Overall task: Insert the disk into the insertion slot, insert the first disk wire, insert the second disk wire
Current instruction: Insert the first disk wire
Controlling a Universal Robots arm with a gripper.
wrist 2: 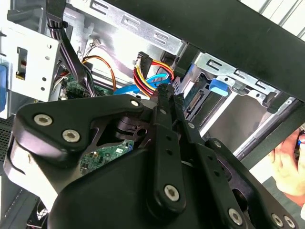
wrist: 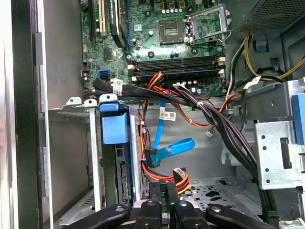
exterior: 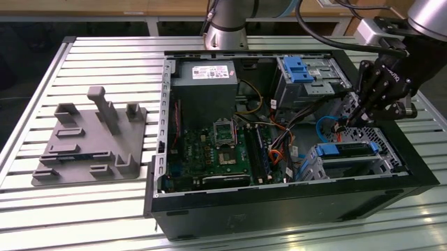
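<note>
First wrist view, jaws closed, touching wire [wrist: 159, 176]

Arm tilted steeply down, gripper [exterior: 344, 124] fingers [wrist 2: 164, 119] pressed close together

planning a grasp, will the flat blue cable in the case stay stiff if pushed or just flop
Probably floppy: the flat blue cable folds back on itself, so it would likely bend rather than hold shape. Likely light, being a thin ribbon. Its black plug looks unplugged, so a push may swing it.
</note>
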